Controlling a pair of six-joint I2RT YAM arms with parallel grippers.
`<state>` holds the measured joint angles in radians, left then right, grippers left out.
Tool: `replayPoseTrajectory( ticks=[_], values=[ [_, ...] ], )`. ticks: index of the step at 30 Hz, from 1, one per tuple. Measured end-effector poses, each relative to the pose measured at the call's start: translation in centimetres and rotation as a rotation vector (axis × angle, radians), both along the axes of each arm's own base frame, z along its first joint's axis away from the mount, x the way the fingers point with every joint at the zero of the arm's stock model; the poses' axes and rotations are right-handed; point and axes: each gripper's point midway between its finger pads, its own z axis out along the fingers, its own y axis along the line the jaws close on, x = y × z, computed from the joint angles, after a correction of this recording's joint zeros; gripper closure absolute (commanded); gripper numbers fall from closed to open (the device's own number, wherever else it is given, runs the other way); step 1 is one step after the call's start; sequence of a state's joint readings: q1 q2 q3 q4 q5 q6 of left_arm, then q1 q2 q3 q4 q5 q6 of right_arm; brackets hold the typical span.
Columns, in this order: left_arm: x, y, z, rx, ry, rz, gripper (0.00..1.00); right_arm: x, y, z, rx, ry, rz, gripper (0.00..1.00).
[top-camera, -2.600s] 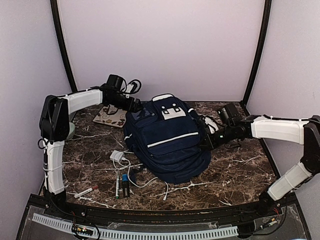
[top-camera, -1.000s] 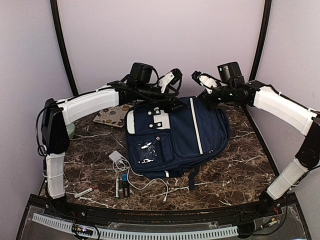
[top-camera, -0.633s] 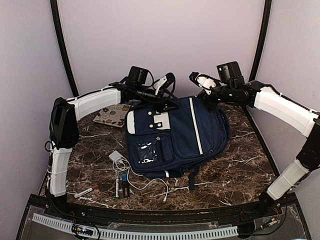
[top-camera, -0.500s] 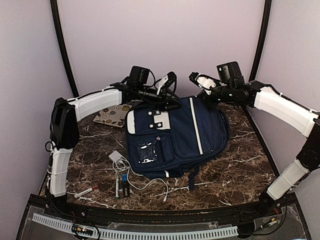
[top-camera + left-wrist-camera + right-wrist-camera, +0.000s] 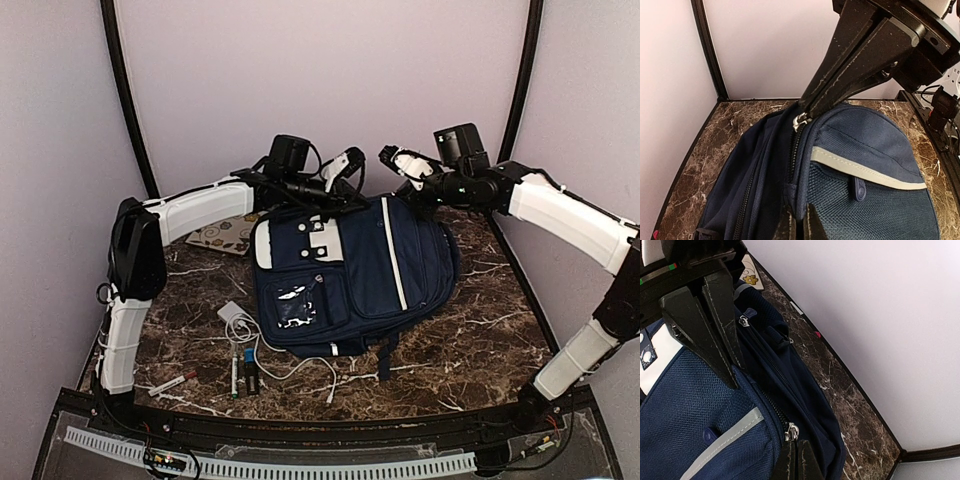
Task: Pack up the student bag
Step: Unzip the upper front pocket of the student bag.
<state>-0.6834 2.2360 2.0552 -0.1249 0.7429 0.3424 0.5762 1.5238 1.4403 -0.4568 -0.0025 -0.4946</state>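
Stage: early | student bag (image 5: 350, 280) sits mid-way on the surface (image 5: 480, 340), top raised | your left hand (image 5: 799, 220) and right hand (image 5: 796, 457) each pinch its top zip seam | zip looks shut; charger (image 5: 237, 313), markers (image 5: 240, 372) lie unpacked.

1 student bag (image 5: 350, 270), navy w/ white stripes. 2 robot arms: left arm (image 5: 200, 205), right arm (image 5: 560, 215). 2 grippers, 1 ea.: left gripper (image 5: 796, 225), right gripper (image 5: 796, 460). 1 white charger (image 5: 236, 312) w/ cord. 3 pen-like things: red-tipped pen (image 5: 172, 383), green-capped pen (image 5: 235, 372), blue-topped marker (image 5: 250, 370). 1 flat flowery thing (image 5: 222, 233). 1 marble table (image 5: 480, 330).
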Motion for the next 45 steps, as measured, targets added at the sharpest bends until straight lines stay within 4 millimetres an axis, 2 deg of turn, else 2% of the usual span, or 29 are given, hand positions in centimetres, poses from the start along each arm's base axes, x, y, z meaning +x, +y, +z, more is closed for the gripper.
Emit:
replayPoseTrajectory(
  ticks=[7,10,13,18,21,24,27,30,32,35,39,42,45],
  values=[
    [0.8,-0.3,0.1,0.029,-0.013,0.080,1.00,-0.8,-1.3,-0.2,-0.003,-0.015,-0.042,1.00],
    [0.8,-0.6,-0.1,0.036,-0.002,0.107,1.00,-2.0,-2.7,-0.8,0.001,-0.013,-0.084,1.00],
    [1.6,0.0,0.0,0.033,0.016,0.134,1.00,-3.9,-4.1,-1.6,0.012,0.008,-0.121,1.00],
    [4.0,2.2,0.3,0.032,0.032,0.217,1.00,-7.3,-5.4,-3.6,0.014,0.076,-0.133,1.00],
    [6.4,4.6,-0.1,0.028,0.084,0.309,1.00,-8.4,-5.5,-4.6,0.028,0.117,-0.143,1.00],
    [8.3,7.0,-0.6,0.020,0.128,0.396,1.00,-9.8,-4.4,-6.3,0.037,0.172,-0.118,1.00],
    [8.7,8.6,-0.9,-0.001,0.141,0.413,1.00,-11.4,-3.6,-8.6,0.032,0.240,-0.098,1.00],
    [7.0,9.1,-0.1,-0.045,0.128,0.337,1.00,-11.9,-3.4,-8.8,0.051,0.255,-0.089,1.00],
    [5.4,8.9,1.0,-0.067,0.109,0.265,1.00,-11.8,-3.2,-7.1,0.105,0.222,-0.070,1.00],
    [2.8,8.2,3.0,-0.085,0.075,0.139,1.00,-11.4,-3.3,-3.7,0.192,0.148,-0.040,0.97],
    [-0.3,7.5,3.9,-0.053,0.018,-0.001,1.00,-10.2,-3.4,0.8,0.247,0.034,-0.001,0.87],
    [-2.5,7.3,4.4,-0.022,-0.049,-0.055,1.00,-10.2,-2.9,2.7,0.209,-0.037,0.070,0.81],
    [-5.7,7.0,5.3,-0.011,-0.112,-0.110,1.00,-10.7,-2.7,3.0,0.148,-0.085,0.135,0.80]
  ],
)
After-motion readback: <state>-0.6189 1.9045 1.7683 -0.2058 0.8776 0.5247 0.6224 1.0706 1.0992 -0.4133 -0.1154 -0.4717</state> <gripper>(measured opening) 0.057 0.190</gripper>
